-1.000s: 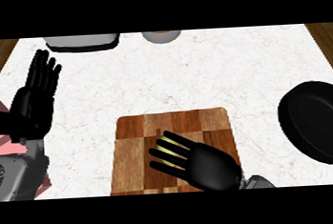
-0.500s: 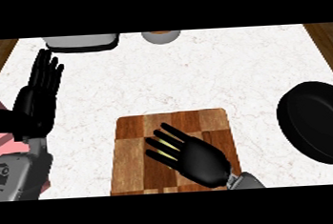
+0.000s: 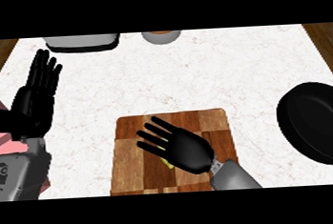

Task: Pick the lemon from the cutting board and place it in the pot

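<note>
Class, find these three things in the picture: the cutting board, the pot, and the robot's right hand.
cutting board (image 3: pixel 133 170): head view, bare wood left of the hand.
pot (image 3: pixel 318 120): head view, its dark inside by the right edge.
right hand (image 3: pixel 185 151): head view, back of the palm.

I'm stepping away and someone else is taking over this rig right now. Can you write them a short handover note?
Right hand: open, fingers spread, over the wooden cutting board, not gripping anything yet.
Left hand: open, resting at the view's left edge, fingers up.
Lemon: only a yellow sliver shows under the right palm, on the board.
Pot: black, at the counter's right edge; nothing visible inside.
Done: right hand is positioned above the lemon.
Left: close on the lemon, lift it, carry it right, release it in the pot.
</note>
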### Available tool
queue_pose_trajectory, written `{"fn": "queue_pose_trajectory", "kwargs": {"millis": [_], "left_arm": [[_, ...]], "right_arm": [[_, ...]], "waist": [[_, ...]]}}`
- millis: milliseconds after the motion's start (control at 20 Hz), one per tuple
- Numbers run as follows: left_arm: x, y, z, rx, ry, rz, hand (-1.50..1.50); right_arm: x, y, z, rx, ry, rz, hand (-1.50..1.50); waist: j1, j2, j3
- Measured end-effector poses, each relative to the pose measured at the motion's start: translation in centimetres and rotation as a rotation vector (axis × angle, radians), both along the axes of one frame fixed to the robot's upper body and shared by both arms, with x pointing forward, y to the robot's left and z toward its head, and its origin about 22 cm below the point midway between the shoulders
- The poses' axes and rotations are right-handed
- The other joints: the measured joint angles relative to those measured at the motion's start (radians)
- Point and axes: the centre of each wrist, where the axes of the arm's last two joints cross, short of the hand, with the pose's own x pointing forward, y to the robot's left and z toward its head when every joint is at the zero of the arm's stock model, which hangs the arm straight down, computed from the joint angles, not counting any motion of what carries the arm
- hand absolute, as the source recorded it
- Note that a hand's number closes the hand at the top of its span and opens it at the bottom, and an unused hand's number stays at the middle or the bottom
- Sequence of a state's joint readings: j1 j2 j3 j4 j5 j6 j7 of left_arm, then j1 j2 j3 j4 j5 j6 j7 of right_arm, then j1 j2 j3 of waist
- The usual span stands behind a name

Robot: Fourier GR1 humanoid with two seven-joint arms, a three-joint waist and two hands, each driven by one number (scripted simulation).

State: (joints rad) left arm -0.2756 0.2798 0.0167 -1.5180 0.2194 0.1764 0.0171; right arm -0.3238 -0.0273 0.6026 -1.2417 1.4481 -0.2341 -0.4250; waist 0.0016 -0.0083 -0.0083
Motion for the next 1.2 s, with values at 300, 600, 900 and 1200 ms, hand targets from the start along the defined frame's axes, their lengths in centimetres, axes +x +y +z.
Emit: {"fn": "queue_pose_trajectory", "kwargs": {"millis": [300, 600, 900, 1200], "left_arm": [[-0.2, -0.5, 0.5, -0.001, -0.003, -0.009, 0.00], [-0.1, 0.1, 0.3, 0.000, -0.004, -0.005, 0.00], [0.3, -0.1, 0.6, -0.004, -0.004, -0.002, 0.00], [-0.2, -0.1, 0.3, 0.000, -0.001, 0.013, 0.00]], "right_arm": [[0.6, 1.2, -1.2, -0.055, -0.022, 0.082, 1.50], [0.3, 1.9, -1.7, -0.077, -0.091, 0.176, 1.50], [-0.9, 2.3, -1.7, -0.050, -0.144, 0.190, 1.50], [-2.0, 1.0, -0.9, 0.073, -0.216, 0.087, 1.50]], "waist": [[0.004, -0.006, -0.005], [0.003, -0.014, -0.009], [-0.003, -0.016, -0.010], [-0.014, -0.011, -0.007]]}}
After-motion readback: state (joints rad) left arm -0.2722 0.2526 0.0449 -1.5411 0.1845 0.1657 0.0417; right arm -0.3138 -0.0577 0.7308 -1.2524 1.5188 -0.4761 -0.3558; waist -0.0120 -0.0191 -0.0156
